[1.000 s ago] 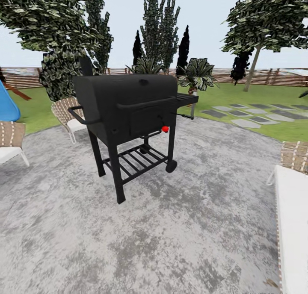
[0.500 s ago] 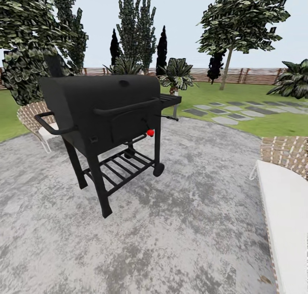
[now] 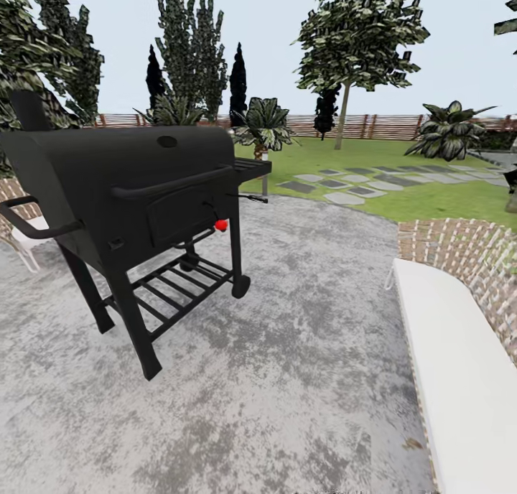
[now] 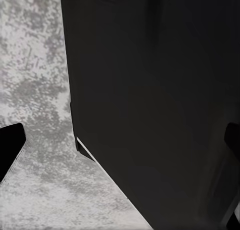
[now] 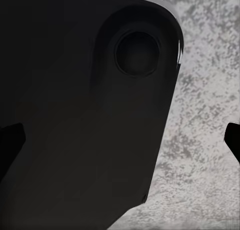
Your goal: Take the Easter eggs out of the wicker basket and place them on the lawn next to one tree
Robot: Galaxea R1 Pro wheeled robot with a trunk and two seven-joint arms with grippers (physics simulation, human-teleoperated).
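Observation:
The Easter eggs and the wicker basket are out of view. I stand on a grey paved patch. Far ahead lies the lawn (image 3: 424,201), and on it a tree (image 3: 342,105) with a leaning pale trunk stands before the brown slat fence (image 3: 380,126). In the left wrist view my left gripper (image 4: 120,147) is open, its black fingertips (image 4: 10,152) wide apart over a dark panel and the paving. My right gripper (image 5: 120,140) is open too, with its fingertips (image 5: 10,140) at the picture's edges and nothing between them.
A black barbecue grill (image 3: 136,207) on wheels stands close at the left. A white-cushioned wicker lounger (image 3: 459,350) runs along the right. Grey stepping stones (image 3: 359,187) cross the grass ahead. Leafy bushes (image 3: 449,131) and tall dark trees (image 3: 183,56) line the fence.
The camera has turned right: the grill has slid left in the picture, the lounger and right-hand bush have come further into view, and the blue thing at the left has gone.

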